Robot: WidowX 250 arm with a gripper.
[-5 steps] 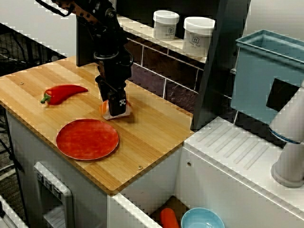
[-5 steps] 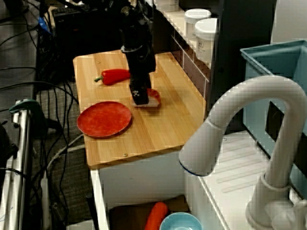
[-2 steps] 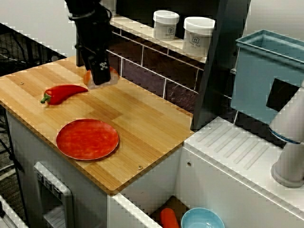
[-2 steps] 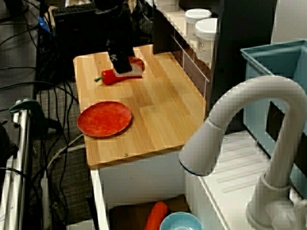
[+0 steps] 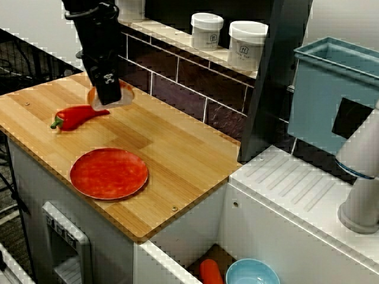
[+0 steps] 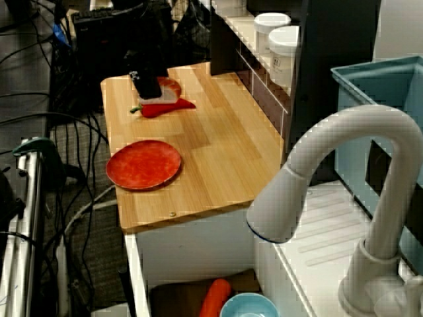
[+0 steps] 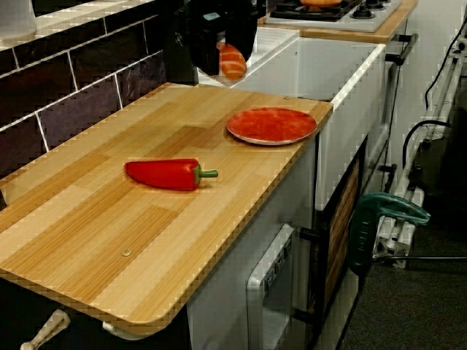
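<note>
Pale wooden countertop (image 5: 177,142) lay under the black gripper (image 5: 109,98), a round red plate (image 5: 109,173) well apart from it, a long red pepper (image 5: 76,116) just below. It clamped a small orange-and-white food piece (image 5: 126,94) aloft: mid-carry, seemingly; any lowering needed to clear the pepper.

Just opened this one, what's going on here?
The arm's gripper is shut on a small orange food piece and holds it well above the wooden counter, near the back wall. A red pepper lies right beside it. A red plate sits nearer the front edge.
</note>
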